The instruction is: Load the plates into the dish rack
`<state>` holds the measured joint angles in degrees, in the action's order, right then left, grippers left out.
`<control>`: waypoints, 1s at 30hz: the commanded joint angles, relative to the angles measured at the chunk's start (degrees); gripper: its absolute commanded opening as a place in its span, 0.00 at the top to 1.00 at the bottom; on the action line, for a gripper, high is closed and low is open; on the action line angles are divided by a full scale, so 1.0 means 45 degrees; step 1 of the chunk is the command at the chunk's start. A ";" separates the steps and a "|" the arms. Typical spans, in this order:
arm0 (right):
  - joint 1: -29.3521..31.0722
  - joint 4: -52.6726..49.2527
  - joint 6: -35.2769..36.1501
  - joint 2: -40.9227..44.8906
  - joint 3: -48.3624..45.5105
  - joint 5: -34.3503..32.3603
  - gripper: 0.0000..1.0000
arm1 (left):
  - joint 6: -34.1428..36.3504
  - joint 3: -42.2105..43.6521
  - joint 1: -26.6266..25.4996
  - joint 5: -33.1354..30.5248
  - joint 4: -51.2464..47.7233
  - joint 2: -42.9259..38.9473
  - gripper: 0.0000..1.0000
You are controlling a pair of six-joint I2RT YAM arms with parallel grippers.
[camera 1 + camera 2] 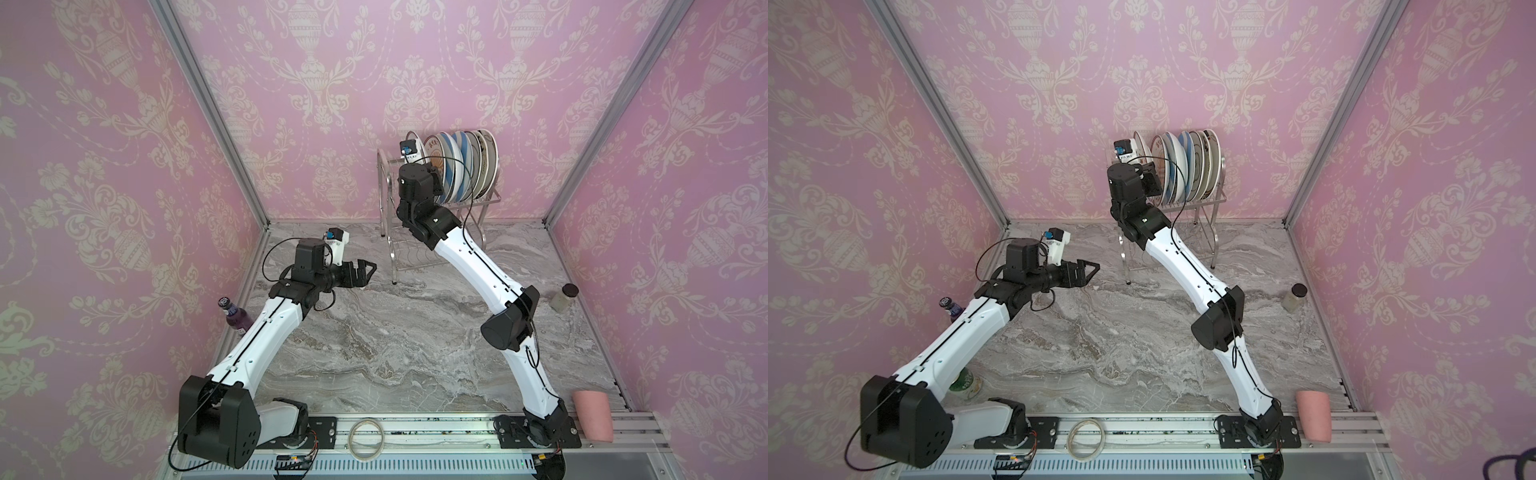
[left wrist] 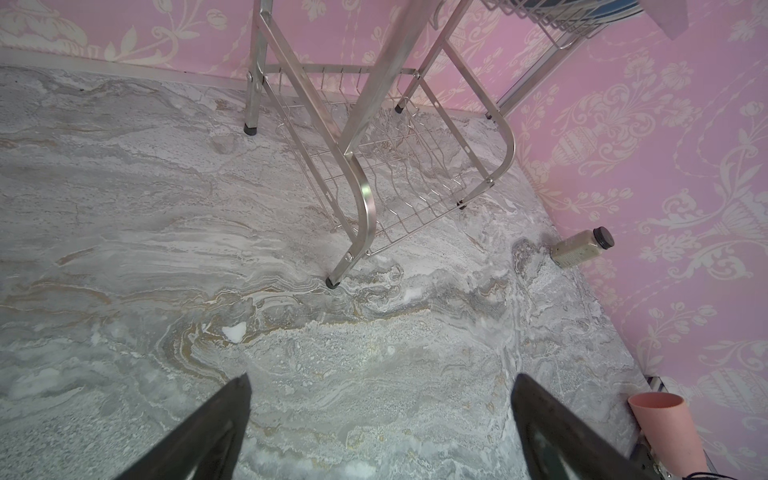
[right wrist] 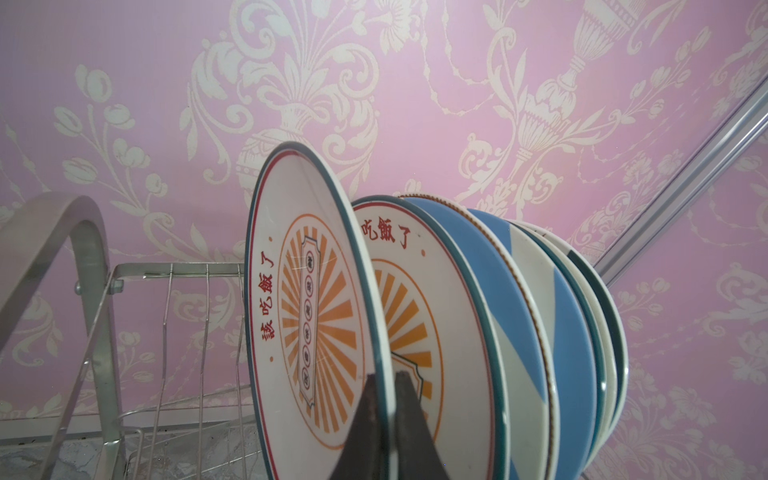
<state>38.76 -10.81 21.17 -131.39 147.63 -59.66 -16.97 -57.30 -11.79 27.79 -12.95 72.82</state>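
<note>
The dish rack (image 1: 388,195) (image 1: 1214,224) stands at the back of the marble table. Several plates (image 1: 461,166) (image 1: 1187,166) stand upright in its upper tier. My right gripper (image 3: 385,378) is shut on the rim of an orange sunburst plate (image 3: 299,291), upright at the row's left end. Behind it are another sunburst plate (image 3: 432,311) and a blue-white striped plate (image 3: 511,291). In both top views the wrist hides the right fingers. My left gripper (image 1: 370,270) (image 2: 382,382) hovers open and empty over bare table, left of the rack's (image 2: 365,199) empty lower shelf.
A purple bottle (image 1: 235,316) stands by the left wall and a green bottle (image 1: 965,384) under the left arm. A jar (image 1: 563,297) (image 2: 582,247) stands near the right wall. A pink cup (image 1: 592,419) and a tape ring (image 1: 365,438) sit at the front rail.
</note>
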 commanded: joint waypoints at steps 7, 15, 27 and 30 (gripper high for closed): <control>-0.0040 -0.0851 -0.0954 0.0096 -0.0405 0.0060 0.87 | 0.0337 0.0262 0.0072 -0.0159 -0.0154 -0.0400 0.01; 0.0055 -0.0607 -0.0460 0.0406 -0.0366 0.0142 0.80 | 0.0317 0.0301 0.0066 -0.0143 -0.0099 -0.0444 0.01; 0.0123 -0.1072 -0.0095 0.1289 -0.0546 0.0078 0.49 | 0.0359 0.0044 0.0133 -0.0344 -0.0203 -0.0289 0.01; 0.0146 -0.1647 -0.0480 0.1669 -0.0595 0.0347 0.43 | 0.0466 -0.0102 0.0239 -0.0568 -0.0399 -0.0256 0.01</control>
<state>38.85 -16.05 20.80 -128.57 145.49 -58.74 -16.93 -56.82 -11.60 27.46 -13.02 71.99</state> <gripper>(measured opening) 0.562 0.994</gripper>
